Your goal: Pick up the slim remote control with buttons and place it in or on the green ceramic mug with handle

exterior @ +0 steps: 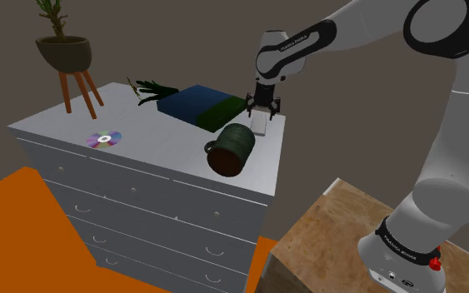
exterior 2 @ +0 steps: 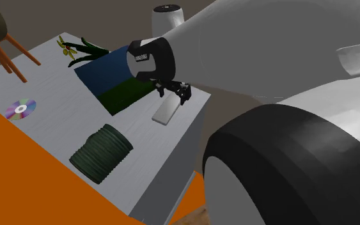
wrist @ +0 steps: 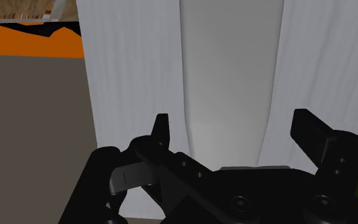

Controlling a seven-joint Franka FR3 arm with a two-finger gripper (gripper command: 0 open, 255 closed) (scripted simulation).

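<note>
Straddling remote (wrist: 231, 76), hand (wrist: 234, 126) spread, untouching.

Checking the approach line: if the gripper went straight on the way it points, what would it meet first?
The pale grey remote control, lying flat on the white dresser top. The open gripper points straight down at it; the gap between them is unclear.

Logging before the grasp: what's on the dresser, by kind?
Pale grey slim flat remote: 1
Dark green ribbed mug: 1
Blue-and-green flat book: 1
Shiny round disc: 1
Green leafy sprig: 1
Dark planter on wooden legs: 1
Total: 6
</note>
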